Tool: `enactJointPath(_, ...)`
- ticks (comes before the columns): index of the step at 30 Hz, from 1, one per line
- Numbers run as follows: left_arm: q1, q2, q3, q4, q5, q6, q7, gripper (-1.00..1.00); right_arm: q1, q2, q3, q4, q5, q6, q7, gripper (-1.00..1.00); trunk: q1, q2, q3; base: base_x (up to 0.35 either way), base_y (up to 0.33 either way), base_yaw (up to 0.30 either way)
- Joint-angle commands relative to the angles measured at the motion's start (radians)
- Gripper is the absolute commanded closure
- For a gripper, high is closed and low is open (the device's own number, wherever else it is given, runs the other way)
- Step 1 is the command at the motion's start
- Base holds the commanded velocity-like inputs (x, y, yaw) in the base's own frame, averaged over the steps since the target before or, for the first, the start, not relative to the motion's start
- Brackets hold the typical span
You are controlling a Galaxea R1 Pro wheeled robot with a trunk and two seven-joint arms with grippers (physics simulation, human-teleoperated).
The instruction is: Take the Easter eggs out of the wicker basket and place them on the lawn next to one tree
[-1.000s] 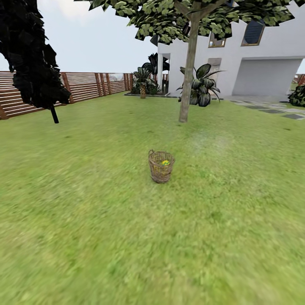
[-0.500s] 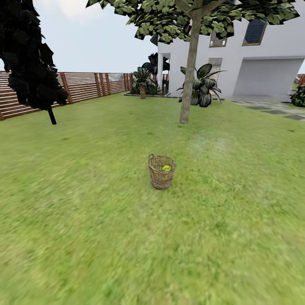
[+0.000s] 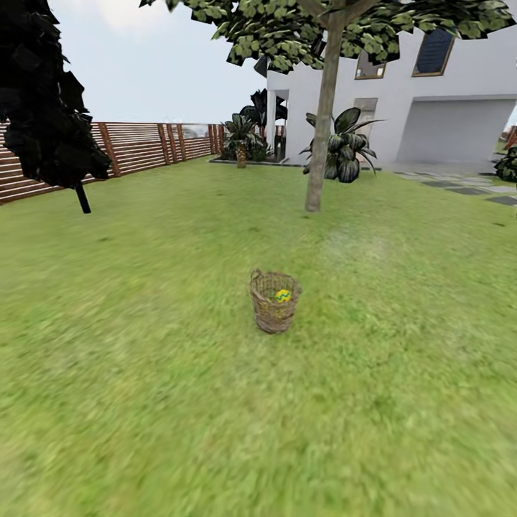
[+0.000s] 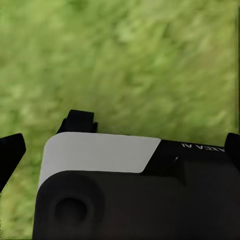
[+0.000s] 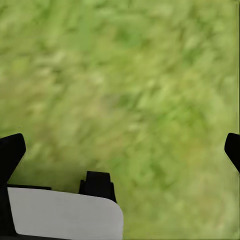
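Both grippers hang spread wide over bare lawn [image 3: 143, 373], left gripper [image 4: 120, 145] and right gripper [image 5: 120, 150] holding nothing. Well ahead of them stand the tree [image 3: 321, 129] and, nearer, the wicker basket [image 3: 273, 301], one Easter egg [image 3: 283, 295] visible inside.

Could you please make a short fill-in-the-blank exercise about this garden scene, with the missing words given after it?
1. The wicker basket stands on the ____.
2. Inside the basket, a ____ egg with a blue zigzag can be seen.
3. The tree with the leaning grey-brown trunk stands ____ the basket, toward the white house.
4. A brown slatted ____ borders the grass on the left.

Missing words: lawn; yellow; behind; fence
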Motion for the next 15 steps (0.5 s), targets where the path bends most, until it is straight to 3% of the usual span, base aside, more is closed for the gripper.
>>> enactJointPath(1,0.0,0.0,0.002,-0.002,0.008,0.006,-0.001,-1.0,-0.001,0.0,0.003,0.001,0.008,-0.002,-0.006,-1.0,0.001,0.0,-0.001,0.332,0.059,-0.1)
enactJointPath(15,0.001,0.0,0.002,-0.002,0.008,0.005,-0.001,-1.0,-0.001,-0.002,0.003,0.001,0.007,-0.002,-0.006,-1.0,0.001,0.0,-0.001,0.281,0.223,-0.265)
